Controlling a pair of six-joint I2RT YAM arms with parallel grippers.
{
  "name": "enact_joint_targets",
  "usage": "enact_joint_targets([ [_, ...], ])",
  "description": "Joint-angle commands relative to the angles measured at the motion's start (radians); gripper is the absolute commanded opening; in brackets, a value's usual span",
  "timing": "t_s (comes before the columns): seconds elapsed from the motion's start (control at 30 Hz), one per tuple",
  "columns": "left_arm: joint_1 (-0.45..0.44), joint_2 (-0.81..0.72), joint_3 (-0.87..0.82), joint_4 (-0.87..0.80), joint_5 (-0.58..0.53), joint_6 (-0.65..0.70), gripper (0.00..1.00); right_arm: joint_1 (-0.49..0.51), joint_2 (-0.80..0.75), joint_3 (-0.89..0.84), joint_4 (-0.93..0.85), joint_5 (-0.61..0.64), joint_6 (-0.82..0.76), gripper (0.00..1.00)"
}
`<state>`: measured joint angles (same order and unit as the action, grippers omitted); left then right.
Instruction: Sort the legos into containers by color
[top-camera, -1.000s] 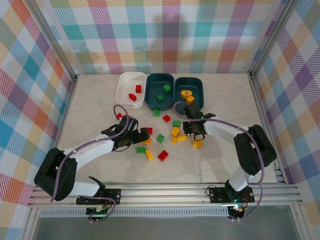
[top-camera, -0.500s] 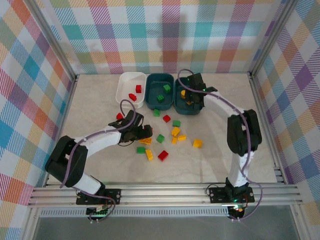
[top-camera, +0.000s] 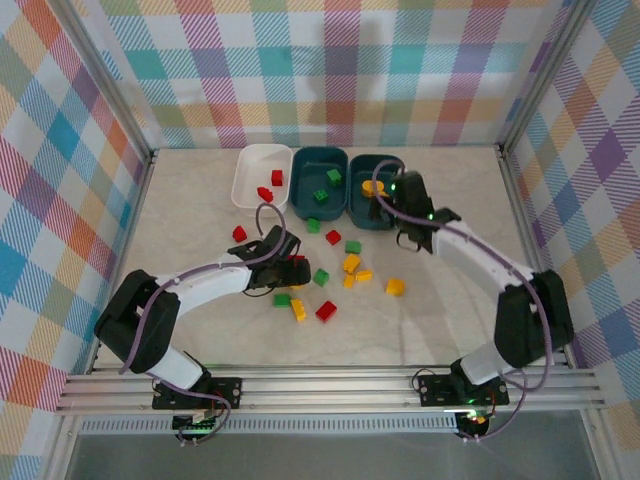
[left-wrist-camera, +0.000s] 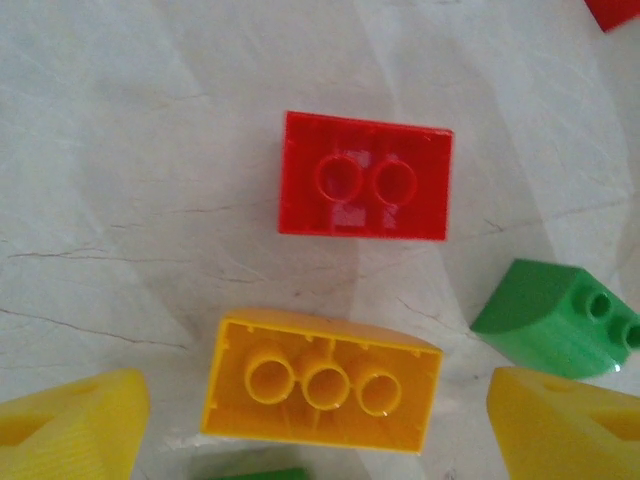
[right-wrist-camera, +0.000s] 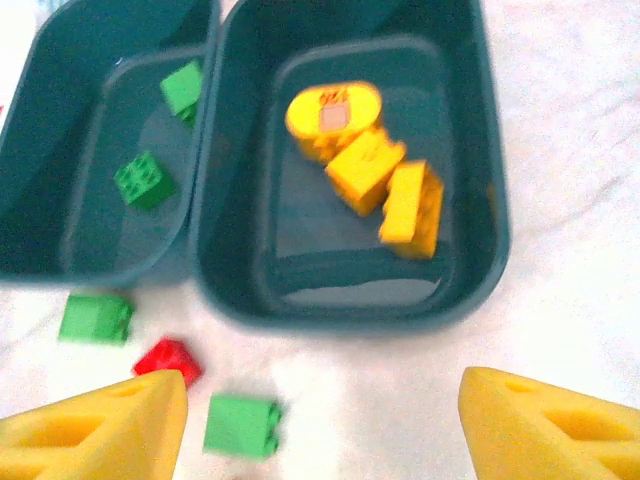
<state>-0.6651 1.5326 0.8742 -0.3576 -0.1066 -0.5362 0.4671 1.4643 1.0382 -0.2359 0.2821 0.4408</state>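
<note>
Hovered with left jaws spread over upturned red brick (left-wrist-camera: 365, 177); judged it light, stiff, slick, best pinched across flat side walls; held right jaws spread, empty.

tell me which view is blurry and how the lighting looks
Right wrist view: blurred, the yellow plastic bricks in the dark teal plastic bin smeared. Left wrist view: sharp on the red plastic brick, even light. Top external view: crisp, soft light, no harsh glare.
</note>
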Motion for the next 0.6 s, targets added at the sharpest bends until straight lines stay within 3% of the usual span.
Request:
enact_joint_targets([
  [0.0,-0.051,0.022,0.075,-0.031,-0.050,0.090,0.85,0.027,-0.055,-0.184,0.073,0.054,0.085,0.71],
  [0.13,-0.092,0.094,0.170,-0.024,-0.005,0.185,0.78,0.027,-0.112,-0.333,0.156,0.131,0.092,0.70],
  [0.2,-0.117,0.145,0.233,-0.045,-0.004,0.216,0.73,0.023,-0.070,-0.314,0.096,0.208,0.104,0.69],
  [0.57,-0.149,0.310,0.345,-0.073,-0.041,0.272,0.54,0.010,0.003,-0.273,0.099,0.147,0.131,0.68],
])
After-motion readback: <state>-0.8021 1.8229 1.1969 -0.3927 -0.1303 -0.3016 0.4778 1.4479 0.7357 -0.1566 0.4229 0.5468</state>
